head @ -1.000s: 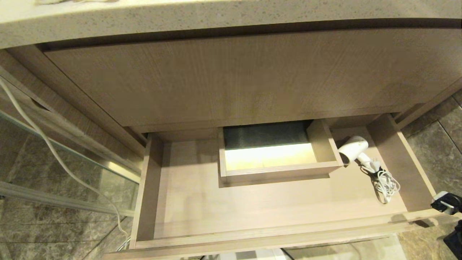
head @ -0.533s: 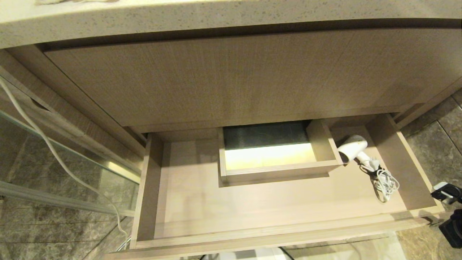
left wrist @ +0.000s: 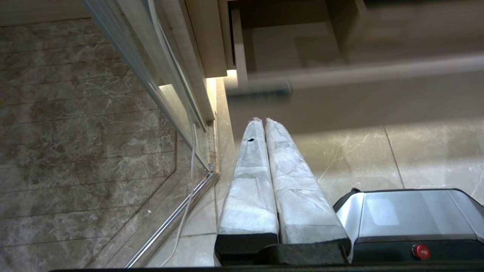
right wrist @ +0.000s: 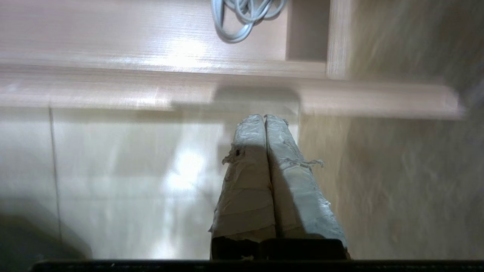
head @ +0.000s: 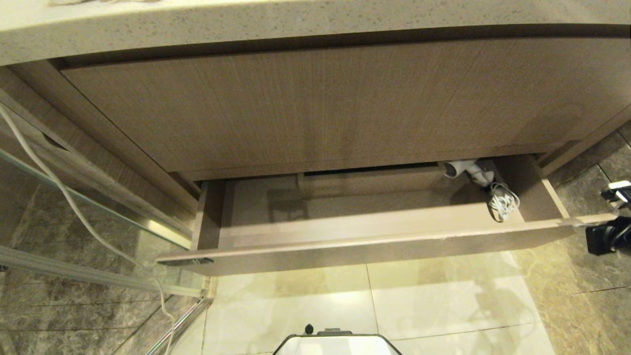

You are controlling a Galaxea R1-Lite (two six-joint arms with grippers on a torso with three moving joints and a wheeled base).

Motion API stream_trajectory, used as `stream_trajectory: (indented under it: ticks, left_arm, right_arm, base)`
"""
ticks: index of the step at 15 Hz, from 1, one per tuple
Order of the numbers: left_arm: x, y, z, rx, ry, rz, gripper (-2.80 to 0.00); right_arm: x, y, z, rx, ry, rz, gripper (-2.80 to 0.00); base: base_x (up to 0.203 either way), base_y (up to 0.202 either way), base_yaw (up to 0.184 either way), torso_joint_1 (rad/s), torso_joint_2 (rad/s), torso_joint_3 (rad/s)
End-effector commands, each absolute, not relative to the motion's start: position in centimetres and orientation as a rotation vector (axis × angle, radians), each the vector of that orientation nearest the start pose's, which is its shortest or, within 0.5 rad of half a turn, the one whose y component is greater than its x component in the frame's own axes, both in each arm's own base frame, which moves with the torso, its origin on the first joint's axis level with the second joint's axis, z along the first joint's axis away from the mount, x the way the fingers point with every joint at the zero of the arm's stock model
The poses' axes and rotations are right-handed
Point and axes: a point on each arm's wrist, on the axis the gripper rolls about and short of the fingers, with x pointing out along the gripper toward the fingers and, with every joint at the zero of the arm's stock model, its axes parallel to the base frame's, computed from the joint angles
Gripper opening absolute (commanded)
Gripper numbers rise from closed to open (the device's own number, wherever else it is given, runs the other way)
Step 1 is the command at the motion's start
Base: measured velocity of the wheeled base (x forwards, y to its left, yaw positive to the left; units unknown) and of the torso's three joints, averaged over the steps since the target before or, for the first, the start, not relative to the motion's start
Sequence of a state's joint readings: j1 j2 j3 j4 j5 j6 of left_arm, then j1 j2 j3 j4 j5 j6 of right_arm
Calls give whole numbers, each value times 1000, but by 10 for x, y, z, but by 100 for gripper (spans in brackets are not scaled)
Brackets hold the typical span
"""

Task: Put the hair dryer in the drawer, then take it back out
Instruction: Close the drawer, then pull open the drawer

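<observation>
Two grippers show, and both are squeezed tight with nothing between them. The right gripper (right wrist: 264, 118) sits by the right end of the drawer (head: 374, 236) front, at about 3 o'clock in the head view, close to the wood; touching or not, I cannot tell. The left gripper (left wrist: 263, 121) is held back from the drawer, out of the head view. The drawer is only part way out under the tall wood panel (head: 315, 103). The hair dryer (head: 466, 170) lies inside it, in the back right corner at about 1 o'clock, half hidden under the panel. Its white cord (head: 503, 203) is bunched just in front of it.
</observation>
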State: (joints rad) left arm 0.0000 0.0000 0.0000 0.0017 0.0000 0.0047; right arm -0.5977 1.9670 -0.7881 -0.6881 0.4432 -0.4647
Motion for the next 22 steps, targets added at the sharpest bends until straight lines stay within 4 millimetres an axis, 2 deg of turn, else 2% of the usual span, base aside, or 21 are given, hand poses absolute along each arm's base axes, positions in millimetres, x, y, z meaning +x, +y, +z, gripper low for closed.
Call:
stream_trajectory:
  ticks: [1, 4, 7, 8, 9, 11, 14, 16, 18, 20, 22]
  left_arm:
    - [-23, 0, 75, 5, 3, 0, -280]
    - [-23, 0, 75, 5, 3, 0, -280]
    - [-23, 0, 75, 5, 3, 0, -280]
    - [-23, 0, 75, 5, 3, 0, -280]
    - [-23, 0, 75, 5, 3, 0, -280]
    - [-23, 0, 75, 5, 3, 0, -280]
    - [-23, 0, 75, 5, 3, 0, -280]
    - [-23, 0, 75, 5, 3, 0, -280]
    - [-23, 0, 75, 5, 3, 0, -280]
    - [-23, 0, 75, 5, 3, 0, -280]
    - [-23, 0, 75, 5, 3, 0, -280]
  right_arm:
    - [309, -182, 105, -185, 340, -56, -280]
    - [315, -186, 117, -207, 288, -72, -280]
    - [306, -185, 119, -189, 315, -79, -280]
    - [295, -182, 122, -169, 350, -81, -280]
    - [279, -176, 135, -160, 366, -88, -280]
    - [236, -155, 165, -151, 377, -110, -280]
    - [164, -108, 183, -149, 364, -132, -280]
    - [118, -72, 174, -146, 336, -132, -280]
    - [79, -41, 154, -153, 296, -120, -280]
    - [50, -18, 122, -146, 297, -94, -280]
    - [35, -7, 106, -131, 295, -52, -280]
  base:
    - [0, 0, 0, 0, 0, 0]
    - [0, 0, 0, 0, 0, 0]
    - [0, 0, 0, 0, 0, 0]
    - [0, 0, 0, 0, 0, 0]
    - [0, 0, 0, 0, 0, 0]
    - [0, 0, 0, 0, 0, 0]
    - [0, 0, 0, 0, 0, 0]
    - [0, 0, 0, 0, 0, 0]
    - [0, 0, 0, 0, 0, 0]
    - [0, 0, 0, 0, 0, 0]
    - [0, 0, 0, 0, 0, 0]
